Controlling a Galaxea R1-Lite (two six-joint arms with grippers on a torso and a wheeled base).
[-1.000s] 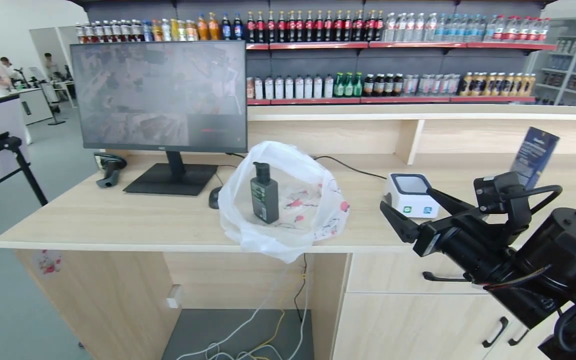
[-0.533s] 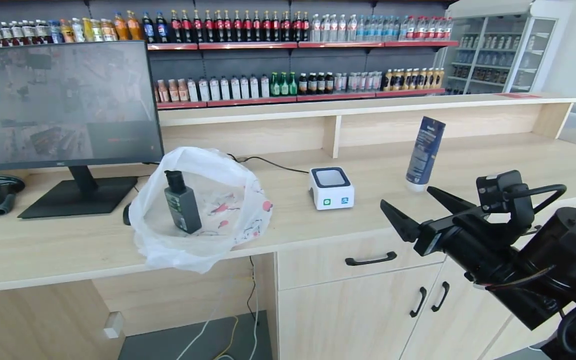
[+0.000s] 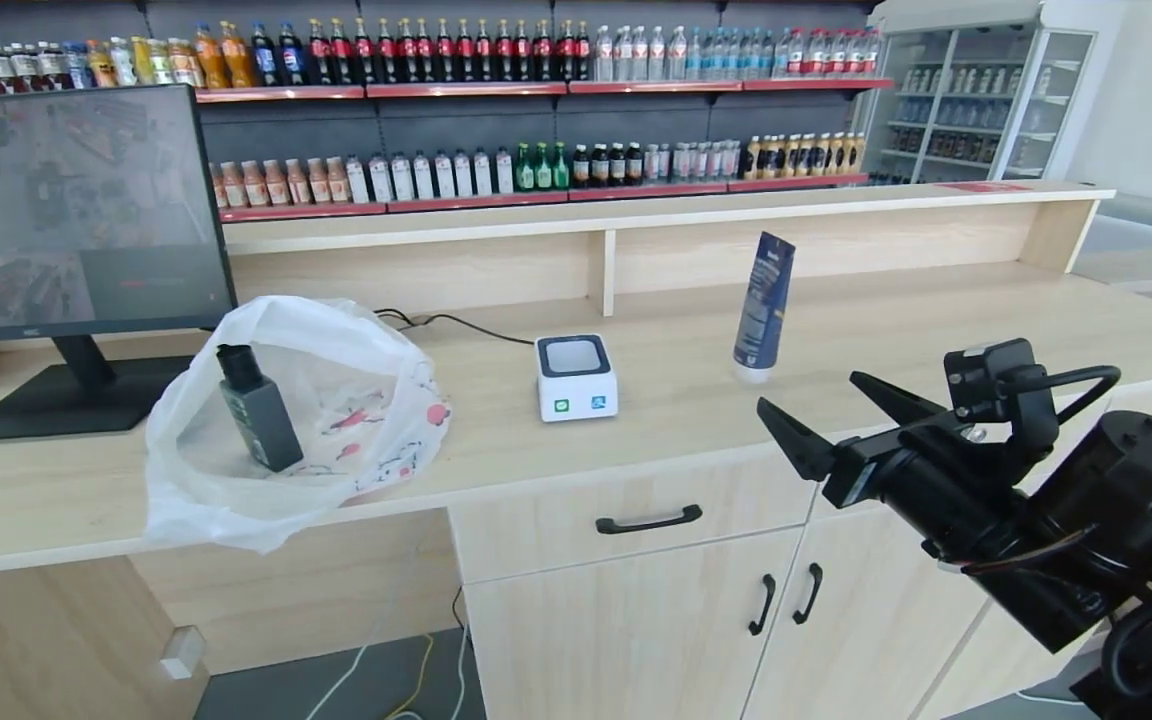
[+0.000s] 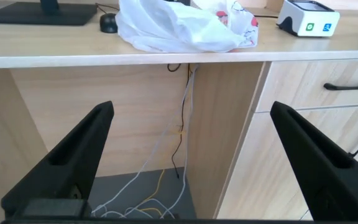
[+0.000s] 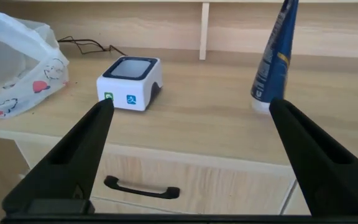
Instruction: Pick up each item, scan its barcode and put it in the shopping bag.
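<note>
1. Blue plastic squeeze tube (image 3: 764, 305) stands upright on the pale wooden counter (image 3: 936, 330), long axis vertical, well right of the white cube scanner (image 3: 577, 376).
2. Right gripper (image 3: 811, 392) hangs before the counter's front edge, jaws spread wide and empty; the tube lies ahead of it, farther in.
3. Left gripper (image 4: 191, 109), likewise wide, faces the space below the translucent shopping bag (image 4: 179, 28), so the right arm looks nearer.

Left pincer (image 4: 191, 107), right pincer (image 3: 812, 393): wide open.
</note>
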